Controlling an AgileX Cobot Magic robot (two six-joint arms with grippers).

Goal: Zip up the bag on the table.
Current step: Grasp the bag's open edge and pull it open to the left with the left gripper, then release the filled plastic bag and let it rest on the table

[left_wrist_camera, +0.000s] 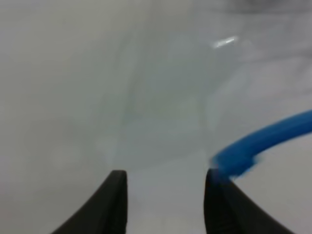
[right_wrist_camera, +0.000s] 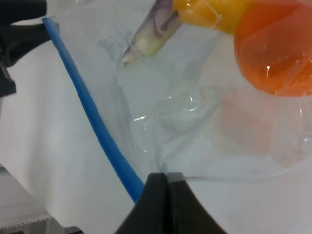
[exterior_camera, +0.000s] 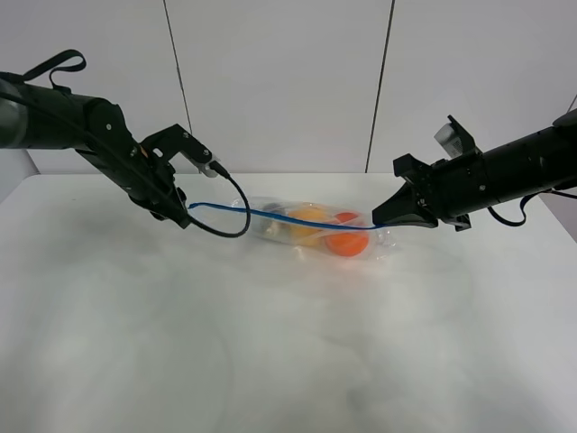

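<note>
Black left hand (exterior_camera: 184, 216) and right hand (exterior_camera: 380, 219), looped black cable (exterior_camera: 238, 213)

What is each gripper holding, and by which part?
The right gripper pinches the bag at one end of its blue zipper strip. The left gripper is open, holding nothing.

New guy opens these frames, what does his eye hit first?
The blue zipper strip stands out most, running in a line between the left gripper and the right gripper over the white table. Next comes the orange fruit, bright through the clear bag mid-table. In the right wrist view the right jaws are shut on the bag's edge beside the strip.
</note>
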